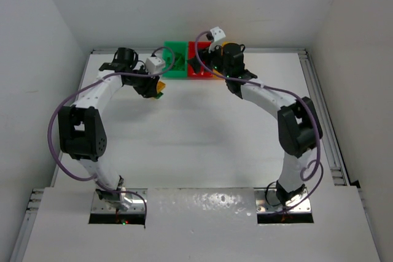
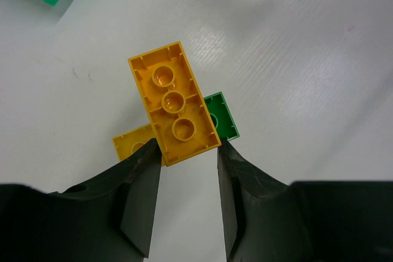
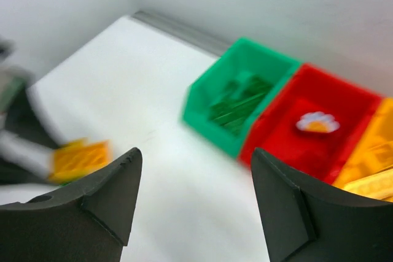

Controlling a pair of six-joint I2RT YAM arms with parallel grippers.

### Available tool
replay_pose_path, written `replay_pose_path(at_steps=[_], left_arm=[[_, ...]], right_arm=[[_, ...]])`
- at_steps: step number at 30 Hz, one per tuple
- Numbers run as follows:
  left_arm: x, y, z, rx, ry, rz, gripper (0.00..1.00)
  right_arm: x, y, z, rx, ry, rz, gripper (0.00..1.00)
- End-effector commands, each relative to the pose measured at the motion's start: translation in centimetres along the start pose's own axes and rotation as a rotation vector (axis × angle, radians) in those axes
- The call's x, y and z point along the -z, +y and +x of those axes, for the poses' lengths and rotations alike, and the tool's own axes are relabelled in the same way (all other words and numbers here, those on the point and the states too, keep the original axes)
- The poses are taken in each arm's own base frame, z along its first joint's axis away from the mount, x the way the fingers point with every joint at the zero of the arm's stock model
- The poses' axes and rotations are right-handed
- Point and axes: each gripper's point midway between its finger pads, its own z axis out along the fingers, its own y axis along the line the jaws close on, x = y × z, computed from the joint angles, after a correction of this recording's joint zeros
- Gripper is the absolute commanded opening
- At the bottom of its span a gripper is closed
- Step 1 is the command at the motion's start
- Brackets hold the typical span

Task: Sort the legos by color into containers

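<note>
Top view: the left gripper [image 1: 158, 85] sits beside the green bin [image 1: 175, 59]. Left wrist: its fingertips pinch a yellow brick [image 2: 174, 102], lifted, probably for binning. Right wrist, blurred: the right gripper [image 3: 194, 154] is spread and empty, facing the red bin [image 3: 313, 133] and the yellow bin [image 3: 374, 157].

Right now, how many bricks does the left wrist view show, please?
3: a yellow brick in the left end effector, a second yellow brick behind, lower left, a green brick behind, right; more possibly hidden.

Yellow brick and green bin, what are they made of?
The yellow brick looks like hard moulded plastic, glossy: light glints on its round tubes. The green bin is probably plastic too, smooth and evenly coloured, though that view is blurry.
</note>
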Motion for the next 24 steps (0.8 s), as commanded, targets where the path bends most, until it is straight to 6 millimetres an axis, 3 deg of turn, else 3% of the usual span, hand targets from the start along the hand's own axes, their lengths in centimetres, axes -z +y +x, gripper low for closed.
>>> replay_pose_path(at_steps=[1,6,8,9,11,12,13,15,19,24], left_arm=[[1.4,-1.4,-4.2,-0.056,-0.112,0.034,0.01],[0.5,-2.6,-4.5,-0.134,-0.064,0.033,0.0],[0.3,-3.9,-5.0,-0.178,-0.08,0.084,0.0],[0.3,-4.7,-4.8,-0.192,-0.073,0.121,0.0],[0.4,-5.8,-5.0,-0.29,-0.086,0.172,0.0],[0.5,-6.4,-4.4,-0.308,-0.067,0.196,0.0],[0.5,-6.8,-4.2,-0.382,-0.059,0.214,0.0],[0.8,-7.9,-3.1,-0.432,-0.025,0.27,0.0],[1.3,-9.7,-2.0,-0.627,-0.029,0.395,0.0],[2.1,-11.7,-1.5,-0.736,-0.045,0.532,0.0]], right_arm=[[2.8,4.7,1.4,-0.155,0.03,-0.189,0.71],[4.1,6.8,0.9,-0.373,0.036,-0.176,0.67],[4.5,8.5,0.5,-0.259,0.011,-0.242,0.69],[4.9,9.8,0.9,-0.043,0.003,-0.278,0.7],[5.5,9.4,2.5,0.183,0.043,-0.261,0.76],[6.2,9.1,3.7,0.211,0.063,-0.259,0.76],[7.1,9.0,3.1,0.272,0.04,-0.271,0.76],[8.4,8.8,5.1,0.492,0.072,-0.332,0.77],[10.5,11.2,6.3,0.553,0.11,-0.513,0.78],[11.1,13.6,7.5,0.621,0.105,-0.611,0.78]])
